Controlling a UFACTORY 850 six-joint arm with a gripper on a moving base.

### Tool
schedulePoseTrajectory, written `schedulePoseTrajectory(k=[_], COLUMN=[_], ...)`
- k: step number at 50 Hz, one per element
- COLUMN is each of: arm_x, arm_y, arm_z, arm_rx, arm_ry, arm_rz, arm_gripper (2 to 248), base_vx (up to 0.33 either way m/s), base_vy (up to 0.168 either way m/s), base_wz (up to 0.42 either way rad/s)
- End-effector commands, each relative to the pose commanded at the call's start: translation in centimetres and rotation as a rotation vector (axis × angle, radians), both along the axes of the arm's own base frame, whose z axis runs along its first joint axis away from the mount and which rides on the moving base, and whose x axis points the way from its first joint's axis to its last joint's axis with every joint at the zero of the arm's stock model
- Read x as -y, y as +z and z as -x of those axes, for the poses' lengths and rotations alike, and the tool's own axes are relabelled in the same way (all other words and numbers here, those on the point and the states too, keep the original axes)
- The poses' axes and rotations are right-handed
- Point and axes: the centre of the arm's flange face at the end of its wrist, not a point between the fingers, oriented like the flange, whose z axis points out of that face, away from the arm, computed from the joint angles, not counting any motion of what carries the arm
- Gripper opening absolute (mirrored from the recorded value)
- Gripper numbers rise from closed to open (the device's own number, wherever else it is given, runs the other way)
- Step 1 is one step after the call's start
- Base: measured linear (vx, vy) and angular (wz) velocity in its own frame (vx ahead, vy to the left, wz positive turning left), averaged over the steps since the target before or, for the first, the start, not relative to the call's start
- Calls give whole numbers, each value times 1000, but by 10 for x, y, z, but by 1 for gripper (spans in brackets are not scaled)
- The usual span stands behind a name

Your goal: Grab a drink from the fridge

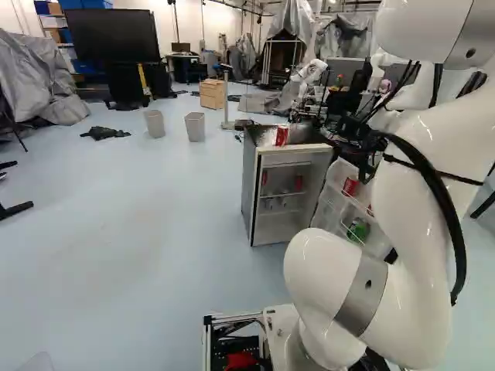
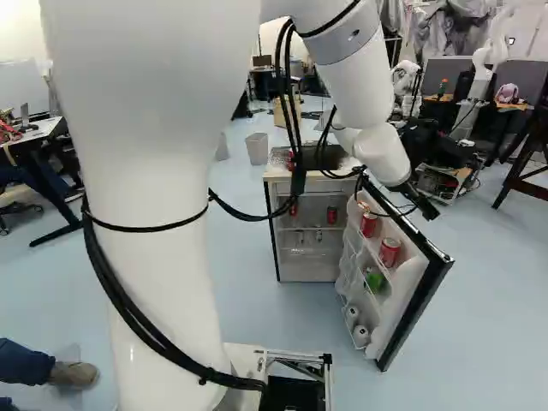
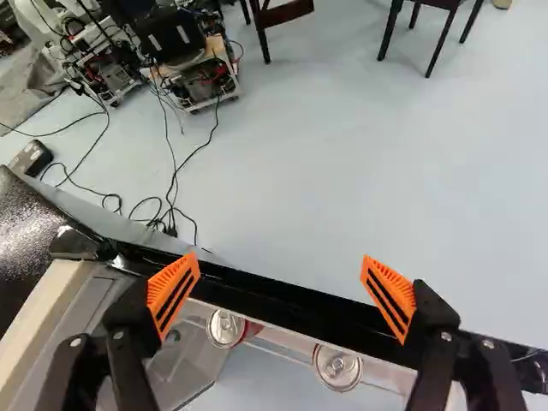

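Evidently the drinks nearest to hand are the two red-sided metal cans (image 3: pixel 336 367) standing upright in the clear plastic racks (image 2: pixel 347 272) on the inner face of the open fridge door (image 2: pixel 415 304). The black two-fingered tool (image 3: pixel 281 282) is released, its ribbed orange pads (image 3: pixel 173 287) spread wide with nothing clasped; the door's glossy black edge runs between the cans and the open floor. Either can, if full, should feel fairly heavy for its size, firm while sealed yet thin-walled enough to dent under a hard squeeze, and perhaps slick if the cold has dampened it. I would take it from above, pads on opposite sides of the straight wall just below the shoulder, well clear of the pull tab, then lift it straight up past the rack's rail. The can toward the door's free edge looks to offer more room than the one by the hinge. Lower in the door sits a green can (image 2: pixel 374 280), and more red ones (image 2: pixel 332 215) stand inside the grey box-shaped fridge body (image 1: pixel 249 185). Its top is dark and speckled, against the smooth, translucent racks; the cans themselves are plain cylinders with bright, bare-metal lids, recessed within a raised rim.
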Motion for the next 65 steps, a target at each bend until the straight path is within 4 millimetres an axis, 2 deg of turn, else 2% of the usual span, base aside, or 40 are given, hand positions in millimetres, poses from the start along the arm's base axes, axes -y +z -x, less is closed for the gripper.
schedulePoseTrajectory(k=[35, 65], arm_x=[57, 100], arm_y=[-11, -26], arm_z=[-4, -19], arm_rx=[-43, -79], arm_ry=[-44, -55], arm_rz=[-80, -154], arm_gripper=[247, 247], base_vx=[0, 0], base_vy=[0, 0], base_wz=[0, 0])
